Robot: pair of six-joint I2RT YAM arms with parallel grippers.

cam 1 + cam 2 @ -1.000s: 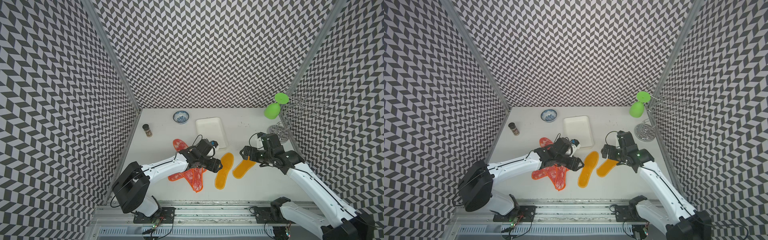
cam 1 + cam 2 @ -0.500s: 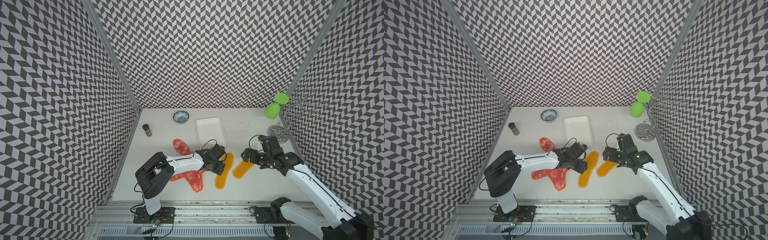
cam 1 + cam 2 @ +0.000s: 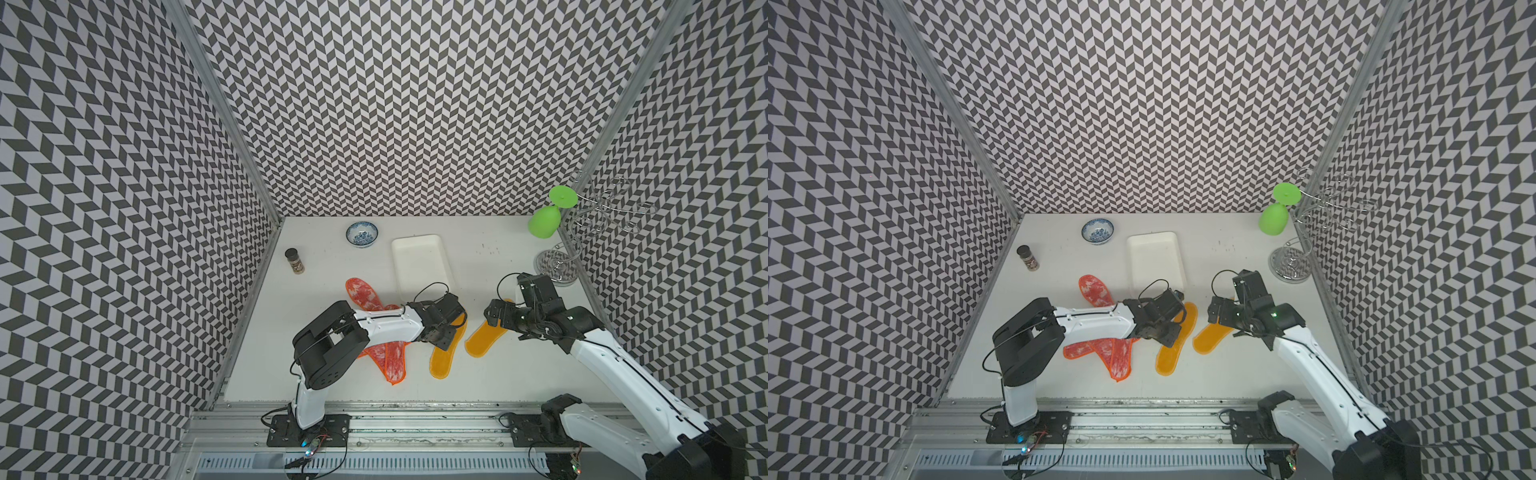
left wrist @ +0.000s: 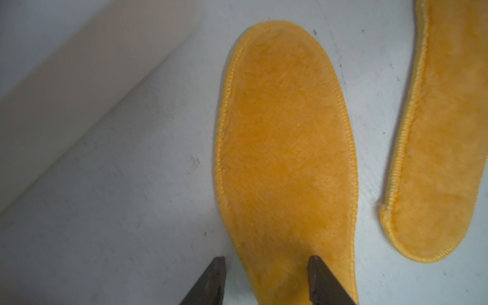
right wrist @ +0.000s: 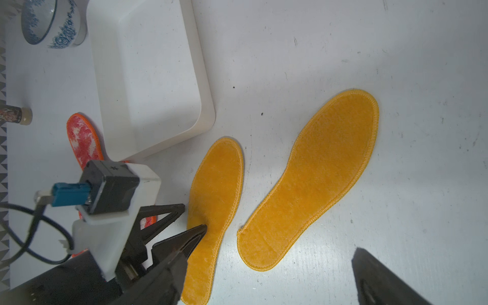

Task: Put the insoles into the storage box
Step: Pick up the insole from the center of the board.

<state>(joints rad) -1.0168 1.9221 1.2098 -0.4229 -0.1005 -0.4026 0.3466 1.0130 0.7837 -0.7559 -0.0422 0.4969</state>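
Two yellow-orange insoles lie side by side in front of the white storage box [image 3: 419,266] [image 3: 1154,262] [image 5: 148,79]. My left gripper [image 3: 442,334] [image 4: 266,261] [image 5: 194,216] is down at the left yellow insole [image 3: 444,353] [image 4: 285,132]. It is open, with one fingertip on the fabric and the other on the table, astride the insole's edge. My right gripper [image 3: 494,313] [image 5: 270,252] hangs wide open over the right yellow insole [image 3: 484,338] [image 5: 324,171], holding nothing. One red mottled insole [image 3: 361,293] lies apart. More red insoles [image 3: 392,357] overlap, partly under the left arm.
A blue-and-white bowl [image 3: 361,235] and a spice jar [image 3: 294,261] stand at the back left. A green cup [image 3: 544,222] hangs on a wire rack [image 3: 557,266] at the back right. Patterned walls close three sides of the table.
My left gripper has moved right from the red insoles to the left yellow insole, and its jaws have narrowed. The right gripper has stayed wide open and hardly moved.
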